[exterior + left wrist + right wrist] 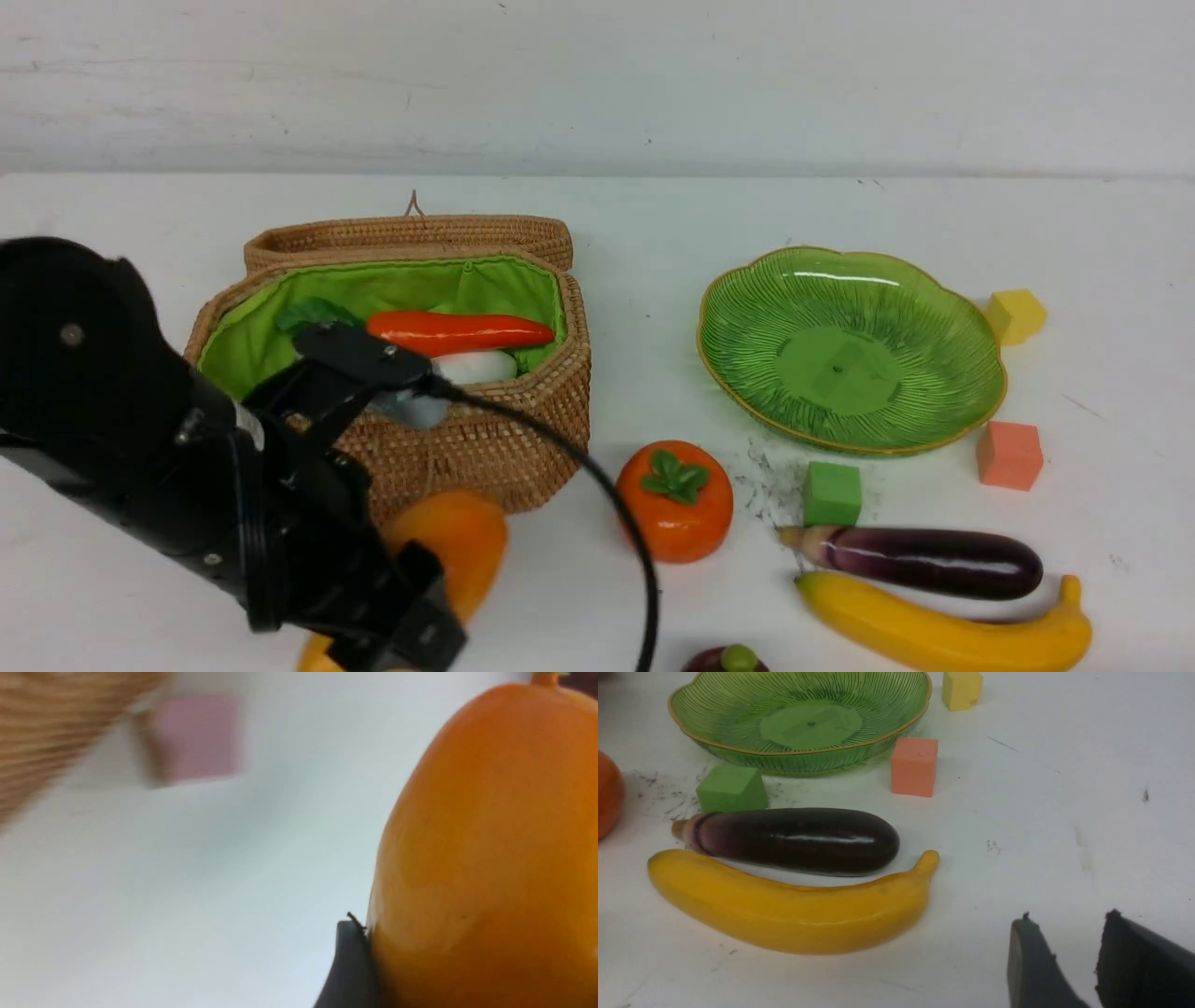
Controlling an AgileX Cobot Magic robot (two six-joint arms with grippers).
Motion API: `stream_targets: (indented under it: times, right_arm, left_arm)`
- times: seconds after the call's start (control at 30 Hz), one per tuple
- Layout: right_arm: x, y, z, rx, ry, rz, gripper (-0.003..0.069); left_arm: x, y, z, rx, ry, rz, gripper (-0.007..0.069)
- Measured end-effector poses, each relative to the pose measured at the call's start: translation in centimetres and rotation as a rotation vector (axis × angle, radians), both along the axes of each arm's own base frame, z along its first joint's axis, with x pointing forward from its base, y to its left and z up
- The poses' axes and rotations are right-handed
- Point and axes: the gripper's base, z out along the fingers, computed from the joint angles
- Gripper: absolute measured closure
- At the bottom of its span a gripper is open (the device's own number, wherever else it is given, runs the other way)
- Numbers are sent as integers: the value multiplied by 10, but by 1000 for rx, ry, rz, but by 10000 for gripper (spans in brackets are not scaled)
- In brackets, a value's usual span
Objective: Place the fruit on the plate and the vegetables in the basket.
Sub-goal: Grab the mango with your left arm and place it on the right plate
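Mango [457,546] clamped in left fingers [352,970] just beside basket [523,429]; right fingers [1031,966] apart near banana [784,910].

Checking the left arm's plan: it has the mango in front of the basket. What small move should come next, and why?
Probably lift the mango a little and start right toward the plate. The left gripper looks closed on it, the plate is empty, and the persimmon sits between them, so height avoids a bump.

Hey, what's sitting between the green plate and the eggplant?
A green foam cube sits between the plate and the eggplant; the front and right wrist views both show it.
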Motion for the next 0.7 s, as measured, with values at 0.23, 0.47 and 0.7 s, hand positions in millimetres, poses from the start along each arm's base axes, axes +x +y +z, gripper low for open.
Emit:
stream_targets:
  times: [0.23,0.47,0.7]
  right_arm:
    - [0,0,0,0,0,0,417]
    - [0,0,0,0,0,0,417]
    - [0,0,0,0,0,0,417]
  left_arm:
    - [-2,-17,9,-188,-35,-131,102]
    - [22,-32,28,-233,-104,-203,102]
    - [60,-73,61,-235,-215,-300,102]
